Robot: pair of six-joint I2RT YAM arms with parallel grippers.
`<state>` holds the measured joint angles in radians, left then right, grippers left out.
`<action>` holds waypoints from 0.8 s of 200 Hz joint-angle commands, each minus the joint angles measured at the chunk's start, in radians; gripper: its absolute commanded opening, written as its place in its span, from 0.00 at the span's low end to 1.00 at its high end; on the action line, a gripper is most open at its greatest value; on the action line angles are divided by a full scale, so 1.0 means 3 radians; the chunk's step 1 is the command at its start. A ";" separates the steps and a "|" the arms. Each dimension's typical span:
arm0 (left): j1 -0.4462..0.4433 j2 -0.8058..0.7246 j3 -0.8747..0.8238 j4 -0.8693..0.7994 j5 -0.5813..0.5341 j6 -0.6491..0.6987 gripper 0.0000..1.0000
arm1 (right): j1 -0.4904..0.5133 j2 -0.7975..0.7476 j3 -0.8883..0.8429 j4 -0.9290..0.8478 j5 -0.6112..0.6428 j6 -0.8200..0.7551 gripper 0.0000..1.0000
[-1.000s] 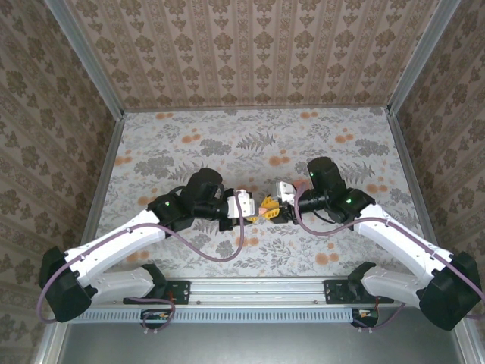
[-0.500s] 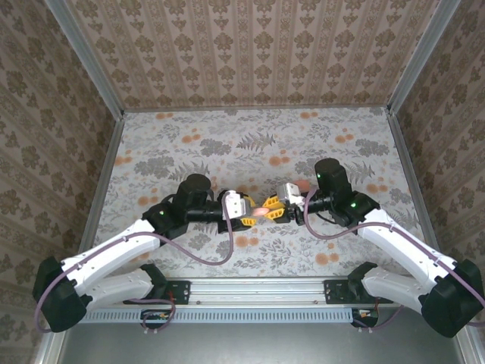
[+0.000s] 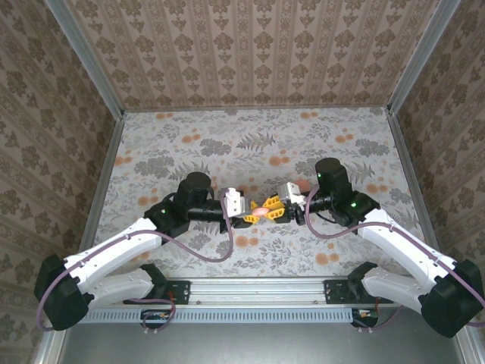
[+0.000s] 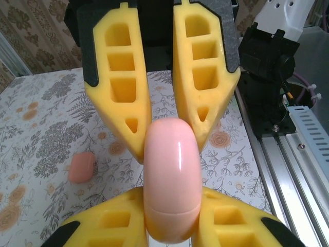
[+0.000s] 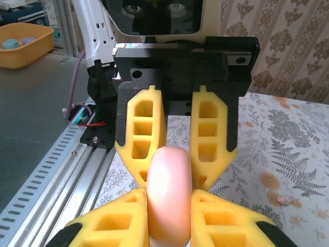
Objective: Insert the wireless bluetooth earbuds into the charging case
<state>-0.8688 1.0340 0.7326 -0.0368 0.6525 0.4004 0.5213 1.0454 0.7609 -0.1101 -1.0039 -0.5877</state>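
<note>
A closed, glossy pink charging case (image 3: 261, 210) hangs above the middle of the table between both grippers. My left gripper (image 3: 252, 215) is shut on one end of the case (image 4: 172, 180), its yellow fingers (image 4: 103, 221) pressed against both sides. From the other side my right gripper (image 3: 270, 208) is shut on the case (image 5: 168, 190) too, with its fingers (image 5: 226, 216) flanking it. One pink, rounded square block lies on the flowered table beyond the grippers. An earbud (image 5: 281, 198) lies on the cloth.
The flowered table (image 3: 189, 144) is walled by patterned panels at the back and sides. An aluminium rail (image 3: 258, 288) runs along the near edge between the arm bases. A yellow bin (image 5: 23, 43) stands off the table.
My left gripper has turned a little and stayed shut on the case, which the right gripper was holding. The right gripper has shifted slightly right and stayed shut.
</note>
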 commanded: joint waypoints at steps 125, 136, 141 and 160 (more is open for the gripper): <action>0.0027 0.0020 0.0060 -0.0023 0.0153 -0.0060 0.14 | -0.0312 0.0138 0.0244 0.0345 0.0166 0.0623 0.42; 0.0028 0.0020 0.0048 -0.0001 0.0143 -0.0073 0.14 | -0.0345 0.0161 0.0272 0.0379 0.0202 0.0694 0.42; 0.0033 0.0020 0.0039 0.0025 0.0143 -0.0086 0.13 | -0.0350 0.0172 0.0284 0.0378 0.0220 0.0711 0.42; 0.0045 0.0012 0.0000 0.0132 0.0133 -0.0151 0.14 | -0.0367 0.0221 0.0329 0.0348 0.0222 0.0757 0.42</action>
<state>-0.8524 1.0412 0.7330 -0.0273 0.6495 0.3840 0.4267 1.0904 0.8169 -0.0467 -0.9756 -0.4107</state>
